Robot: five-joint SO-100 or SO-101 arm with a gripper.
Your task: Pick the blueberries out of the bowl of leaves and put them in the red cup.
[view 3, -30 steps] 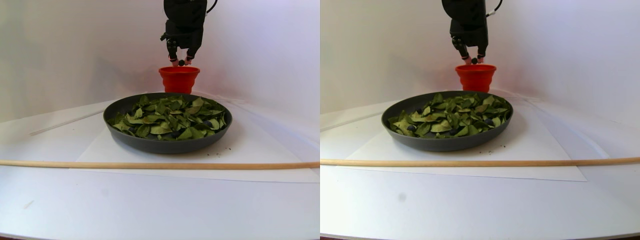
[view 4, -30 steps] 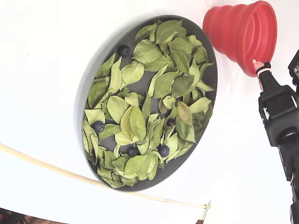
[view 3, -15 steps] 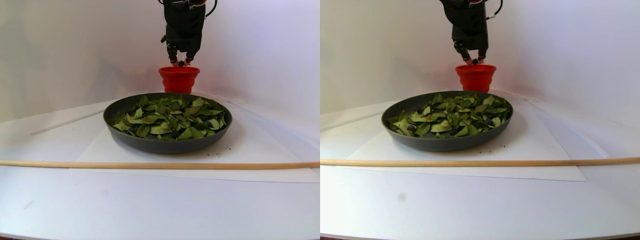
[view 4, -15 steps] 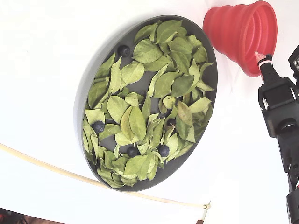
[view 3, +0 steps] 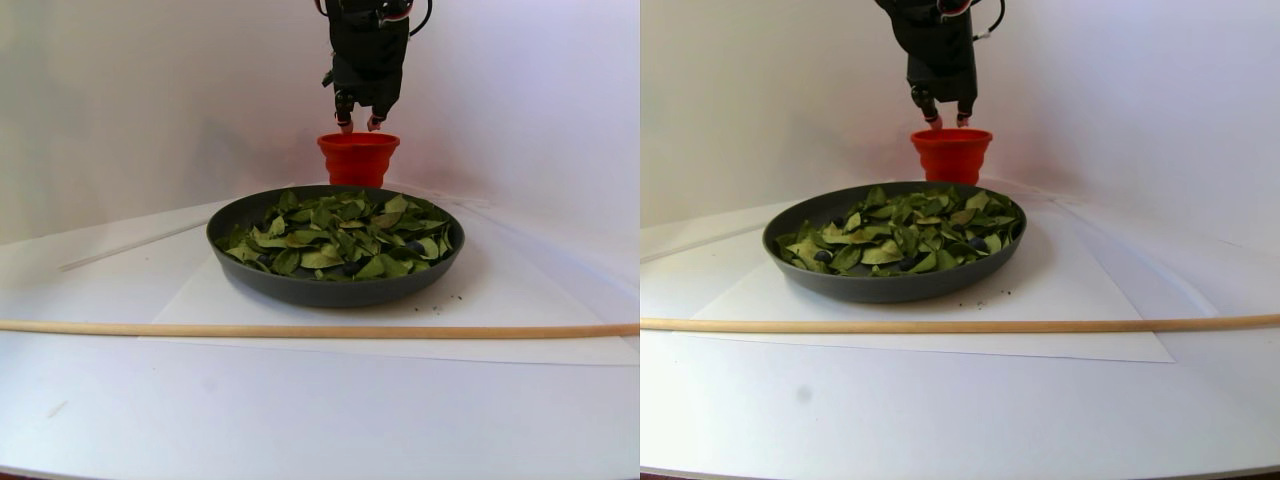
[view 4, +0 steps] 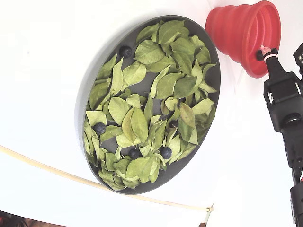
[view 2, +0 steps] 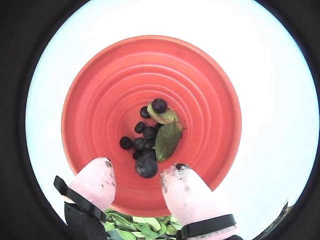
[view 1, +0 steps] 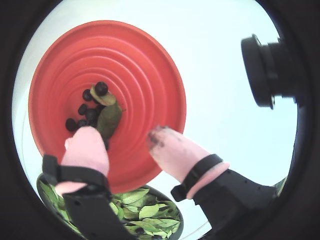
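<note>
Right now the jaws (view 2: 136, 181) hang directly over the red cup (view 2: 100, 90), spread apart with pink-tipped fingers (view 2: 187, 195). One blueberry (view 2: 146, 166) shows between them in a wrist view; whether it is dropping or already resting in the cup I cannot tell. Nothing is pinched, as far as I can see. At the cup's bottom sits a small heap of blueberries (view 1: 85, 112) along with a couple of stray leaves (view 2: 167, 140), so the sorting has not been perfectly clean.

Back in the bowl (view 4: 85, 90), more berries (view 4: 99, 128) lie half tucked among the leaves (view 4: 142, 123), one (view 4: 125, 51) near the rim.

The risk from here looks twofold to me. The cup seems soft and light on the counter (view 3: 300, 400), so a low pass by the fingers could nudge or tip it. And each buried berry invites another leaf to ride along when pinched.
</note>
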